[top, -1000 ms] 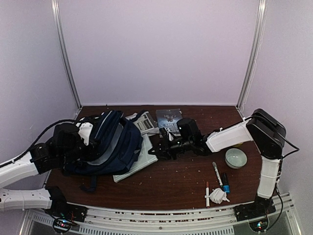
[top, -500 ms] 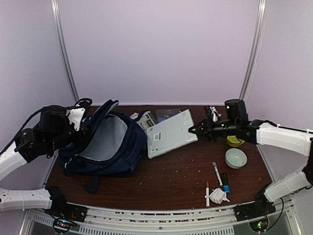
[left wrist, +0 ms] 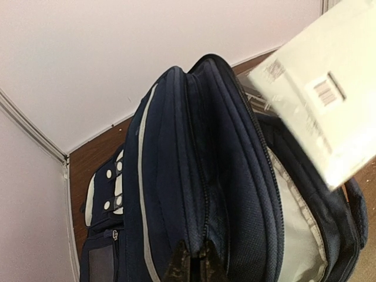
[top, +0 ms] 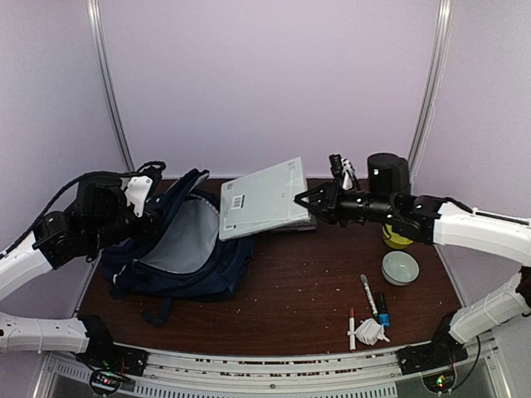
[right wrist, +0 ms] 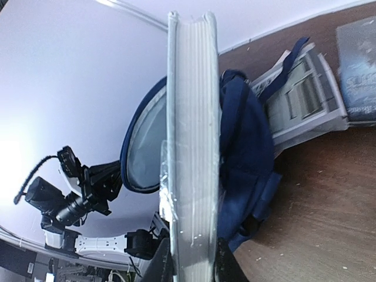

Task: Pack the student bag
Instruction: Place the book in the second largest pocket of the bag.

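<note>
Navy student bag [top: 199, 261] gapes, rim pinched in the left tool [left wrist: 191, 259].

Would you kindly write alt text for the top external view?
The right gripper holds a white book aloft beside an open navy bag, whose rim the left gripper grips. A bowl and pens lie on the table at right.

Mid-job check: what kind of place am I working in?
Likely a lab robot booth, not a classroom: plain lilac wall panels joined by metal corner posts, enclosing a dark brown wooden table.
</note>
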`<act>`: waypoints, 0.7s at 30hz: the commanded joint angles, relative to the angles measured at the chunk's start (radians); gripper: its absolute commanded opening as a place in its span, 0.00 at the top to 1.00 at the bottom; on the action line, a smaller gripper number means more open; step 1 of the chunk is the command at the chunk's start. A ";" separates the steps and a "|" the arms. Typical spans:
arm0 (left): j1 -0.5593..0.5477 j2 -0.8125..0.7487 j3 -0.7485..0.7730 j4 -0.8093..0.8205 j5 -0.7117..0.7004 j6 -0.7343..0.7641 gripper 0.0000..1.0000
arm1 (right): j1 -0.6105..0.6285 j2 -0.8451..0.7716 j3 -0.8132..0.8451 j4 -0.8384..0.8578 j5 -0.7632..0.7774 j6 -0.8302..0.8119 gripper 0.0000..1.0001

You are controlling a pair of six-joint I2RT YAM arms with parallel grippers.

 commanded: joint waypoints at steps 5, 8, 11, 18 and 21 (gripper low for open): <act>-0.003 0.019 0.073 0.308 0.071 -0.033 1.00 | 0.174 0.324 0.148 0.444 0.178 0.253 1.00; -0.003 0.043 0.081 0.329 0.123 -0.034 1.00 | 0.236 0.445 0.288 0.458 0.249 0.269 1.00; -0.003 0.063 0.094 0.335 0.150 -0.040 1.00 | 0.287 0.588 0.457 0.448 0.303 0.293 1.00; -0.003 0.035 0.100 0.344 0.130 -0.016 1.00 | 0.341 0.859 0.752 0.370 0.360 0.420 0.82; -0.003 0.033 0.101 0.335 0.111 -0.009 1.00 | 0.355 0.936 0.880 0.270 0.288 0.397 0.70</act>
